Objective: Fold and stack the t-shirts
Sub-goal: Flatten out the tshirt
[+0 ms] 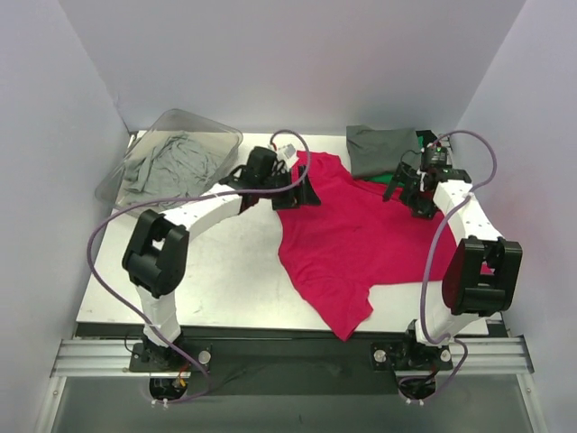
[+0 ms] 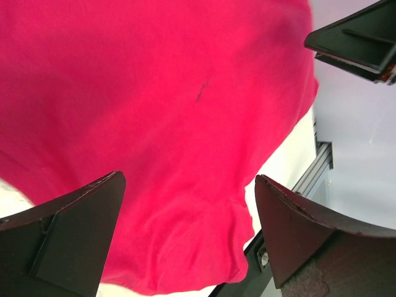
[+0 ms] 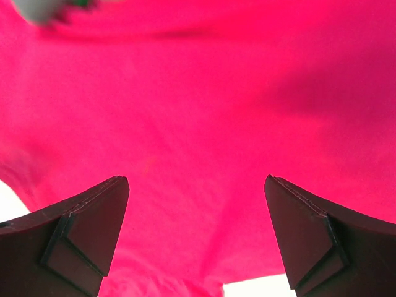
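On the right half of the table (image 1: 216, 271) the red shirt (image 1: 356, 234) lies flat. The left claw (image 1: 293, 192) and right claw (image 1: 406, 187) hover spread over its far edge, empty. Folding seems about to begin; next, pinch that edge.

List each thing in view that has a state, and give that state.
magenta-red t-shirt: spread out on the table, unfolded, not gripped.
dark grey t-shirt: folded, at the far edge.
clear plastic bin: open-topped, holding cloth.
light grey cloth: crumpled inside the bin.
left gripper: open, over the magenta-red t-shirt.
right gripper: open, over the same shirt.
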Motion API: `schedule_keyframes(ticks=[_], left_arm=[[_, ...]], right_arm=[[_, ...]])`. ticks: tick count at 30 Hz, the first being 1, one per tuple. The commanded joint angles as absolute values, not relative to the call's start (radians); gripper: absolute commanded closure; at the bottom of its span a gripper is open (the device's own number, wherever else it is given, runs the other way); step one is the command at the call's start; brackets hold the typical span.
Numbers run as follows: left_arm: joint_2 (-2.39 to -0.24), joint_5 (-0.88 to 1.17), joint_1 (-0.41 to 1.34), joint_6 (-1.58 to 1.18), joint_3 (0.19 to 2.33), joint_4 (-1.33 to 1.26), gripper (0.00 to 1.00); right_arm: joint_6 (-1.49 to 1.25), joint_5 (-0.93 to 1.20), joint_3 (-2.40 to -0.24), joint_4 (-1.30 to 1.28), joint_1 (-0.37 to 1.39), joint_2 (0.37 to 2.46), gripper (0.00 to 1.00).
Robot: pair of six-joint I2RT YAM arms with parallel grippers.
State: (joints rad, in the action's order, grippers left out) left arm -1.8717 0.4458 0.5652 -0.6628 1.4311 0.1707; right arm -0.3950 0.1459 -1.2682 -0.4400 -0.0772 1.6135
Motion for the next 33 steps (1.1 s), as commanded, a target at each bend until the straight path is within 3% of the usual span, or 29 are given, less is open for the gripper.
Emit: schedule_keyframes(ticks=[1, 11, 18, 33], left_arm=[[-1.922, 0.448, 0.603, -0.718, 1.399, 0.103, 0.03], [-2.065, 0.457, 0.630, -0.727, 1.341, -0.002, 0.03], [-2.109, 0.345, 0.611, -0.568, 1.382, 0.282, 0.03], [-2.005, 0.238, 0.367, -0.437, 1.269, 0.391, 0.03]], right_arm=[[-0.445, 0.133, -1.212, -0.485, -0.068, 1.597, 0.02], [-0.483, 0.161, -1.147, -0.485, -0.046, 1.588, 0.02], [-0.497, 0.176, -1.138, -0.482, -0.026, 1.615, 0.02], [-0.558, 0.184, -1.190, -0.491, 0.172, 1.749, 0.03]])
